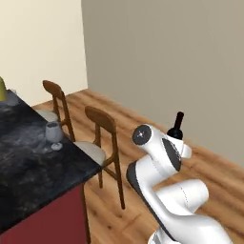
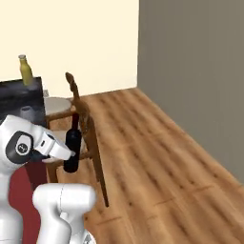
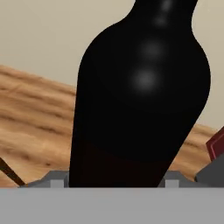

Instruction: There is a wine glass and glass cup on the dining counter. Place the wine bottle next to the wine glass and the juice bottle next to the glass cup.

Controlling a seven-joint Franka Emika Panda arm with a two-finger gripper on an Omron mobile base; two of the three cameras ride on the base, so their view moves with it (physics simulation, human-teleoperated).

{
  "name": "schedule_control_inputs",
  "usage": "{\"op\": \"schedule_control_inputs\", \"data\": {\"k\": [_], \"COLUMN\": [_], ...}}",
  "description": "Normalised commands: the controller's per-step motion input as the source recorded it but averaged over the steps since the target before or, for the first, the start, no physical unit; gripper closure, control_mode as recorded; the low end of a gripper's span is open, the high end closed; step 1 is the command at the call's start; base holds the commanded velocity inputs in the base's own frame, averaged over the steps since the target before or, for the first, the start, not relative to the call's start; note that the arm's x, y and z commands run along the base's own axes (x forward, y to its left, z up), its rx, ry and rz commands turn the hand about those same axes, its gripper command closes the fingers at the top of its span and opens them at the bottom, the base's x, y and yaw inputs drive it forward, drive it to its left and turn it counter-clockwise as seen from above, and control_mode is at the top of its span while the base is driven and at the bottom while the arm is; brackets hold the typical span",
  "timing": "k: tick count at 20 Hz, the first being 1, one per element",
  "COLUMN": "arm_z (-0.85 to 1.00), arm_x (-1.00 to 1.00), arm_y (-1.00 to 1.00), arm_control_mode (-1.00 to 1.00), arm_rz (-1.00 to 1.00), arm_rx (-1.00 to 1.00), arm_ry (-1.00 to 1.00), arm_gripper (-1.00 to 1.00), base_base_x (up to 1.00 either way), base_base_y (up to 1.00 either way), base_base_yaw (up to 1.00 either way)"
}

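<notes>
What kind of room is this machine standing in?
Probably a home kitchen or dining area: a black marbled dining counter with wooden bar stools beside it, a wine glass on top, plank flooring, and the arm carrying a wine bottle.

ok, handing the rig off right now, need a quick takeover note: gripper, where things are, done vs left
Gripper: shut on the wine bottle, held upright in the air over the wood floor, off the dining counter.
Wine glass: standing on the counter near its stool-side edge.
Juice bottle: on the far part of the counter.
Glass cup: something clear sits beside the juice bottle, too faint to confirm.
Done: wine bottle picked up.
Left: set it next to the wine glass; check the juice bottle against the cup.
</notes>
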Motion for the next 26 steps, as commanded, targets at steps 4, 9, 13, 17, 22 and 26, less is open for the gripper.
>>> {"op": "schedule_control_inputs", "data": {"k": [4, 9, 13, 17, 22, 26], "arm_z": [0.0, 0.0, 0.0, 0.0, 0.0, 0.0], "arm_x": [0.0, 0.0, 0.0, 0.0, 0.0, 0.0], "arm_y": [0.0, 0.0, 0.0, 0.0, 0.0, 0.0], "arm_control_mode": [1.0, 1.0, 1.0, 1.0, 1.0, 1.0], "arm_rz": [0.0, 0.0, 0.0, 0.0, 0.0, 0.0], "arm_rx": [0.0, 0.0, 0.0, 0.0, 0.0, 0.0], "arm_ry": [0.0, 0.0, 0.0, 0.0, 0.0, 0.0], "arm_gripper": [1.0, 1.0, 1.0, 1.0, 1.0, 1.0], "base_base_x": [0.45, 0.59, 0.62, 0.52, 0.41, 0.0], "base_base_y": [0.0, 0.0, 0.0, 0.0, -0.02, 0.0], "base_base_yaw": [0.7, 0.57, 0.49, 0.44, 0.31, 0.1]}}
